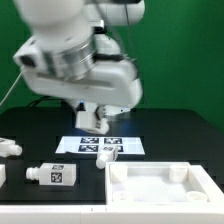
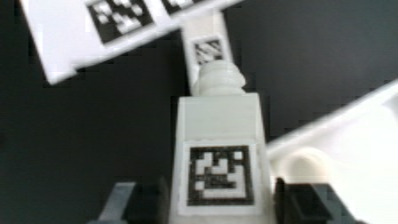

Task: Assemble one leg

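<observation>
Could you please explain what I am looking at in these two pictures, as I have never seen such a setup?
A white robot arm works over a black table. One picture comes from a camera off the arm, the other from a camera on its wrist. On the table lie a thin flat white marker board, a large white square tray-shaped part and small stubby white plastic legs. The two-finger gripper holds one leg: its jaws are closed on it.
</observation>
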